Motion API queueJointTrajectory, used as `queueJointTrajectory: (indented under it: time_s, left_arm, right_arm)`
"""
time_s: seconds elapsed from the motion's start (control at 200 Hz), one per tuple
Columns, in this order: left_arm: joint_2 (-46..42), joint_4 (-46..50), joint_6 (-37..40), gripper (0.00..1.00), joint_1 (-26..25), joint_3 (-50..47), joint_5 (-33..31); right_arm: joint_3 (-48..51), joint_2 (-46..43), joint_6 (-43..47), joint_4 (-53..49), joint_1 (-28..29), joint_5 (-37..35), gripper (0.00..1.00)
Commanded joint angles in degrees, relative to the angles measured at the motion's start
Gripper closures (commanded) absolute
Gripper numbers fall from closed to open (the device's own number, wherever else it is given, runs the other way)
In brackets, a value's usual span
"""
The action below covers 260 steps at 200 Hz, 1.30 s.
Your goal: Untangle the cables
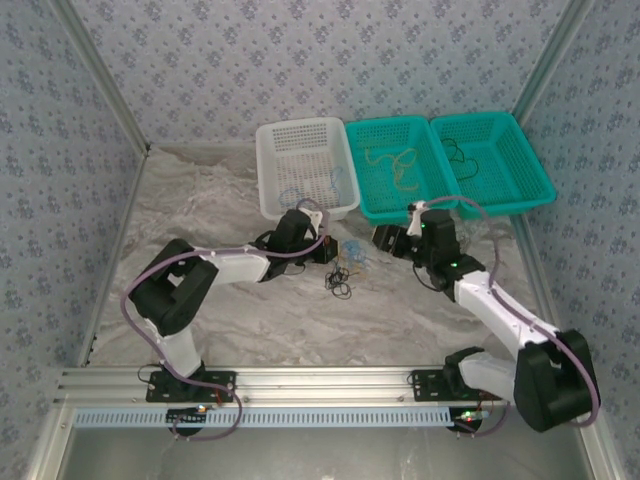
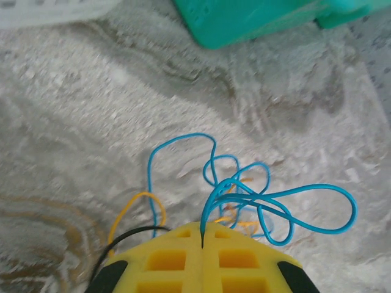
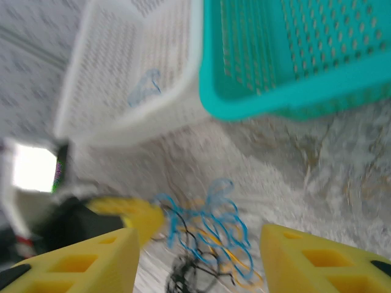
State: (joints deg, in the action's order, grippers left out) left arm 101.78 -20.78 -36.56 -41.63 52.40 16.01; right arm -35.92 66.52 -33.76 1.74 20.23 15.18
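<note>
The left arm (image 1: 235, 265) and right arm (image 1: 500, 310) look alike: white links, bulky black joints, a purple-grey cable (image 1: 128, 300) running along each. The jaws are bright yellow, moulded with square pockets, black at the outer corners.

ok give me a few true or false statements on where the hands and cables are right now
1. The left hand is shut on a blue cable. True.
2. The right hand is clamped shut. False: its fingers stand apart, with the cable tangle ahead of them.
3. One white basket and two teal baskets stand at the far side of the table. True.
4. The white basket is empty. False: a second blue cable lies in it.
5. The cable tangle lies inside a teal basket. False: it lies on the table between the two hands.
</note>
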Motion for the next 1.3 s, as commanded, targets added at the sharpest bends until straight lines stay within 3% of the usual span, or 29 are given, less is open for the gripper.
queueJointTrajectory:
  time_s: [0.0,0.315,0.5,0.73,1.024,1.179,1.294]
  left_arm:
    - [-1.85,-0.14,-3.00,1.00,-0.12,2.33,1.48]
    - [-3.05,0.73,-5.19,1.00,-0.06,3.23,2.01]
    - [-3.42,0.49,-5.96,1.00,-0.09,2.87,2.18]
    - [-3.84,0.05,-6.78,1.00,-0.06,3.14,3.12]
    - [-5.83,0.41,-6.76,1.00,-0.07,2.71,2.41]
    - [-8.89,0.64,-3.66,1.00,-0.03,2.32,2.08]
    - [-12.66,2.01,-0.27,1.00,0.55,1.56,0.10]
  right_arm:
    - [1.09,3.60,1.71,1.17,3.78,-3.31,0.41]
    - [4.22,14.61,0.31,17.03,9.93,-11.17,0.31]
    - [3.55,19.81,0.66,23.19,11.30,-16.99,0.17]
    - [1.49,25.49,2.52,27.54,13.69,-22.14,0.14]
    - [-2.18,30.96,3.39,28.37,16.40,-25.52,0.32]
    - [-3.47,32.28,3.58,24.35,16.92,-25.74,0.49]
    - [-3.43,31.62,4.95,20.42,17.23,-24.86,0.70]
